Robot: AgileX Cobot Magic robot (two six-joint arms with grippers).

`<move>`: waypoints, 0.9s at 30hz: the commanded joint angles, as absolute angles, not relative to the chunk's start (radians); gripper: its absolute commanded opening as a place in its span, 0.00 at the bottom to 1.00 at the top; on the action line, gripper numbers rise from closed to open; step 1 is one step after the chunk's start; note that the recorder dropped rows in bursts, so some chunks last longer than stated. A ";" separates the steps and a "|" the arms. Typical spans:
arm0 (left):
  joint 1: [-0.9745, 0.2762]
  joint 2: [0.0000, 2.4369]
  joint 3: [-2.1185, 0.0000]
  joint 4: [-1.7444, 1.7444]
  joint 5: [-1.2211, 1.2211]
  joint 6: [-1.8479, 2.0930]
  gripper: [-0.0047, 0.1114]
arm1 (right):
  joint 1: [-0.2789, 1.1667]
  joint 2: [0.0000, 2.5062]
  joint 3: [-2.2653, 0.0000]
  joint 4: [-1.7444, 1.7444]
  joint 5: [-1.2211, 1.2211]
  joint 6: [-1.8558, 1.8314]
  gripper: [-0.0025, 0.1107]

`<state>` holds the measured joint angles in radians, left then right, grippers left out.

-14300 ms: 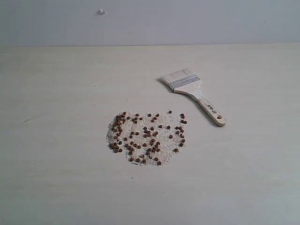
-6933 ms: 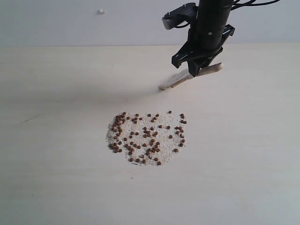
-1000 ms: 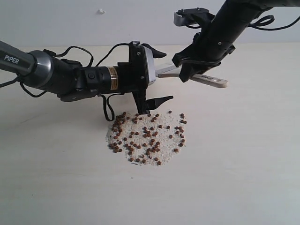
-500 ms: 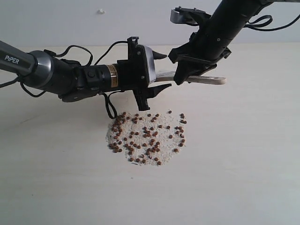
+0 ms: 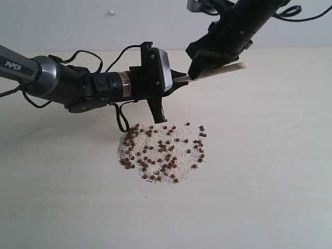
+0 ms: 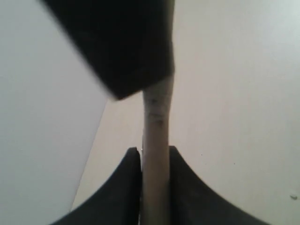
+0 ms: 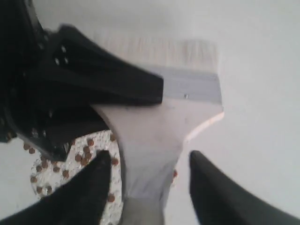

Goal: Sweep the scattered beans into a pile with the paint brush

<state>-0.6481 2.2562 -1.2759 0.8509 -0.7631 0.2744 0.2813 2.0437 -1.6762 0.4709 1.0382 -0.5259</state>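
Left wrist view: pinching the paint brush (image 6: 157,108) edge-on in the closed left claw (image 6: 153,151), right claw (image 7: 149,159) spread open around it, risking it pivoting in so narrow a grip and dropping onto the beans (image 5: 163,153) below.

The paint brush (image 5: 228,68), which at first lay on the worktop (image 5: 270,155), now hangs in the air with its handle tilted upward. The left end effector (image 5: 178,81), gaping a second ago, has closed on the brush at its ferrule end. The right end effector (image 5: 199,66) has risen, and its jaws have parted from the handle.
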 commanded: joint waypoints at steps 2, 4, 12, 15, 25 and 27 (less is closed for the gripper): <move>-0.651 2.243 -1.283 0.862 -0.788 0.208 0.04 | 0.280 2.016 -1.827 0.474 0.972 -0.565 0.74; -0.645 2.234 -1.283 0.862 -0.778 0.112 0.04 | 0.280 1.996 -1.880 0.463 0.956 -0.565 0.68; -0.455 2.168 -1.283 1.054 -0.925 -0.494 0.04 | 0.241 1.911 -1.912 0.451 1.001 -0.654 0.64; -0.362 2.170 -1.283 1.121 -1.094 -0.707 0.04 | 0.207 1.915 -1.891 0.608 1.062 -0.771 0.64; -0.297 2.174 -1.283 1.269 -1.221 -0.906 0.04 | 0.197 1.921 -1.652 1.314 1.127 -1.504 0.64; -0.308 2.174 -1.283 1.275 -1.221 -0.927 0.04 | 0.197 1.924 -1.629 1.352 1.127 -1.564 0.64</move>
<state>-0.2916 2.1800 -1.2759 1.2624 -1.1967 -0.8966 0.2008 1.9198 -1.6586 1.2532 1.1224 -1.4477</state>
